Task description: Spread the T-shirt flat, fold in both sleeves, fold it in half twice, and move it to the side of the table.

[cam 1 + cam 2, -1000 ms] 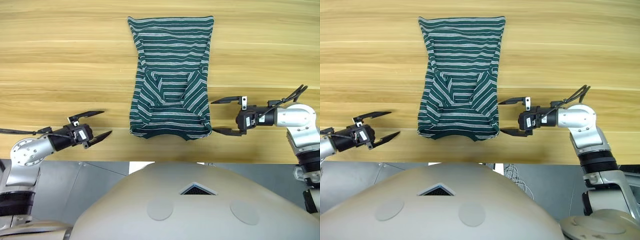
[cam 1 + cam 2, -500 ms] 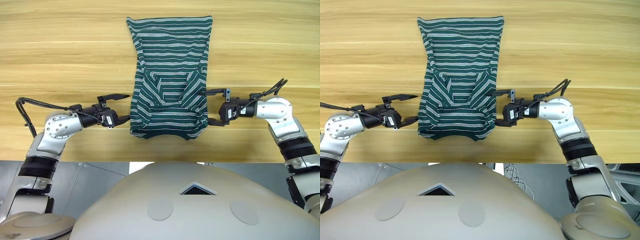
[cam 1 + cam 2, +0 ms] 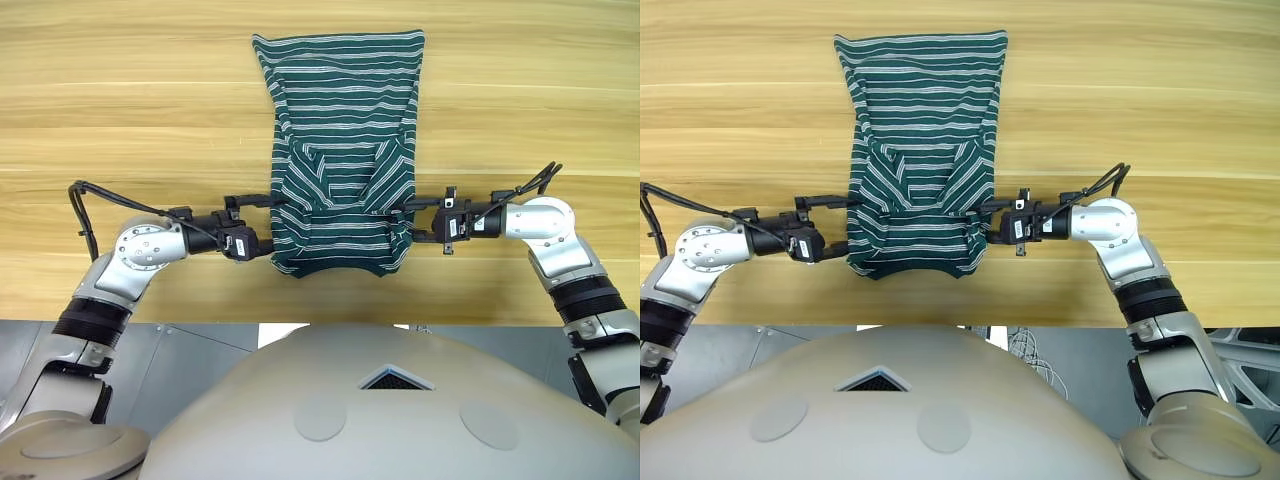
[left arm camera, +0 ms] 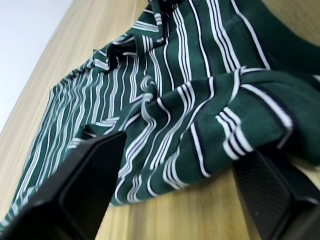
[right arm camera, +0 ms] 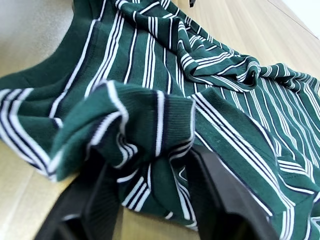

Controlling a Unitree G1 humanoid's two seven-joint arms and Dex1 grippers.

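T-shirt [image 3: 345, 120]: on the wooden table [image 3: 120, 120], long axis running away from me.
Left gripper [image 3: 262, 225]: fingers apart, straddling its near left edge.
Right gripper [image 3: 408, 220]: likewise, near right edge (cloth bunched between).

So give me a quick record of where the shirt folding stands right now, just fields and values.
Shirt: green striped T-shirt, lying on the table, both sleeves folded in, not yet folded in half
Surface: wooden table
Left tool: open, straddling the cloth at the shirt's left edge, near end
Right tool: at the shirt's right edge, near end, against bunched cloth
Near end of shirt: rumpled at both corners
Far end of shirt: flat
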